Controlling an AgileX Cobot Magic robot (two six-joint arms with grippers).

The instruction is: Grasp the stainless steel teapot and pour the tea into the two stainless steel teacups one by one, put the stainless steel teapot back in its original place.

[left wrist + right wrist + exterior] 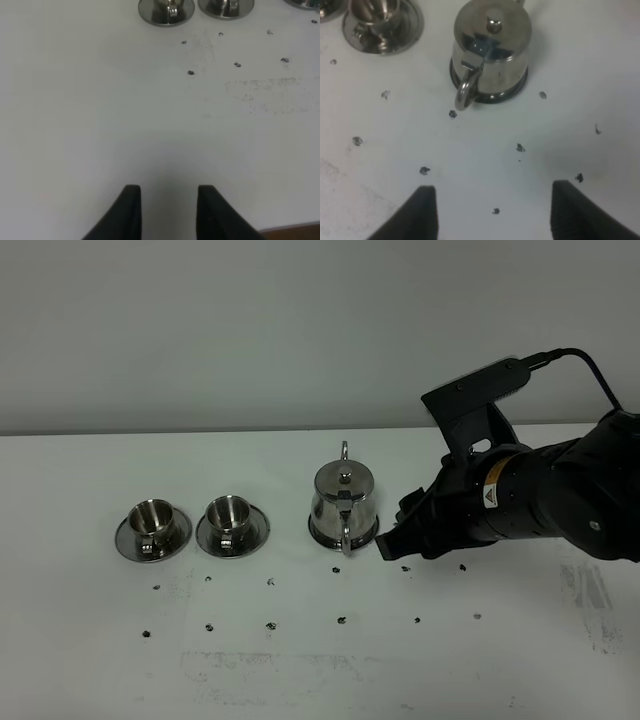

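The stainless steel teapot (344, 502) (492, 47) stands upright at the table's middle, loop handle (465, 92) facing the front edge. The two stainless steel teacups (151, 520) (230, 517) sit on saucers to its left; one teacup (379, 15) shows in the right wrist view, and both teacups (167, 7) (226, 5) show in the left wrist view. My right gripper (390, 545) (490, 195) is open, just right of the teapot and short of the handle. My left gripper (167, 192) hangs over bare table, fingers apart, holding nothing.
Small dark specks (270, 625) dot the white table (80, 640) in front of the cups and teapot. The table's wooden edge (295, 231) shows beside my left gripper. A grey wall (250, 330) rises behind the table.
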